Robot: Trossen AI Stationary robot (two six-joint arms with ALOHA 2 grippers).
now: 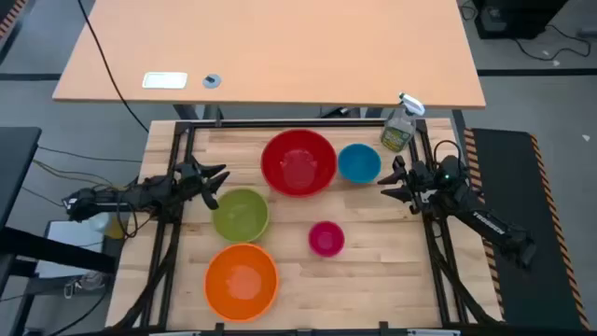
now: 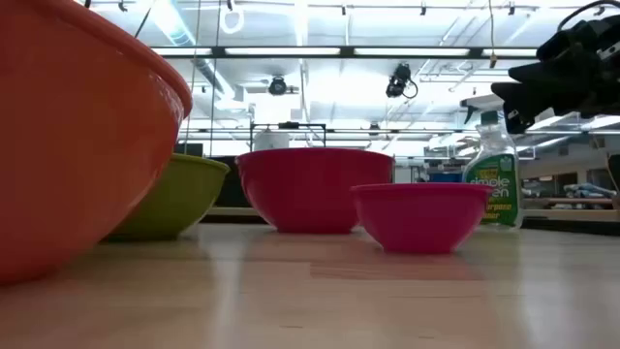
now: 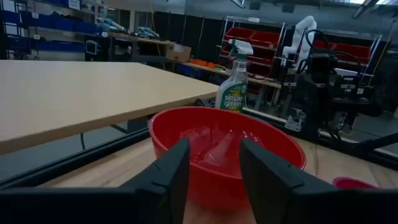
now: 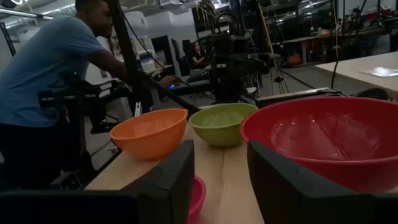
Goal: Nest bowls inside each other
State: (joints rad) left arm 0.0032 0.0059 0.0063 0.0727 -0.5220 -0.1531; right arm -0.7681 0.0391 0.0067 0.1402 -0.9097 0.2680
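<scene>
Five bowls stand upright and apart on the wooden table. The red bowl (image 1: 298, 161) and blue bowl (image 1: 358, 162) are at the far side, the lime green bowl (image 1: 241, 214) at the left, the pink bowl (image 1: 326, 238) in the middle, and the orange bowl (image 1: 242, 280) at the near left. My left gripper (image 1: 216, 185) hovers open at the left edge beside the green bowl, pointing toward the red bowl (image 3: 224, 149). My right gripper (image 1: 388, 181) hovers open at the right, beside the blue bowl. Neither gripper has anything between its fingers.
A clear spray bottle (image 1: 398, 126) stands at the far right corner of the table, behind the blue bowl. A tan table (image 1: 270, 47) lies beyond the far edge. A person (image 4: 43, 81) stands past the table's near side.
</scene>
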